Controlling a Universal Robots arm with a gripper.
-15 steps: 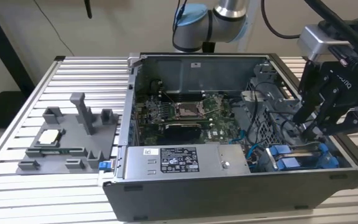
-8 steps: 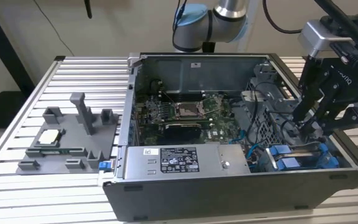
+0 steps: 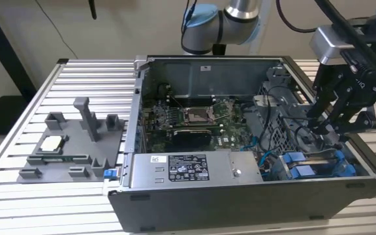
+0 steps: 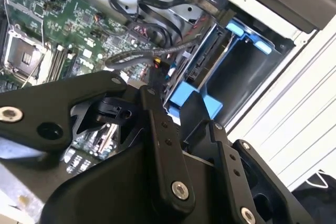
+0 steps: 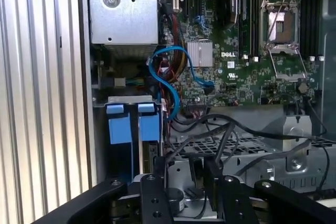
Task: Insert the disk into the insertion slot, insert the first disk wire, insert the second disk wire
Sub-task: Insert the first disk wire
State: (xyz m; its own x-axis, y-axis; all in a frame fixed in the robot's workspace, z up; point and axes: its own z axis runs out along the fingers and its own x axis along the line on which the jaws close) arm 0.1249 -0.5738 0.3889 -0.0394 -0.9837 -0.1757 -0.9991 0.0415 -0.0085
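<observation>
one open computer case (image 3: 240, 205), one motherboard (image 3: 175, 115), two blue carriers (image 5: 119, 127), one power-supply box (image 3: 234, 161).

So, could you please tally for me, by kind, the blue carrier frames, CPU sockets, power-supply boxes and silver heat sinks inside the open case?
Blue carrier frames: 2
CPU socket: 1
Power-supply box: 1
Silver heat sink: 1
Total: 5
</observation>
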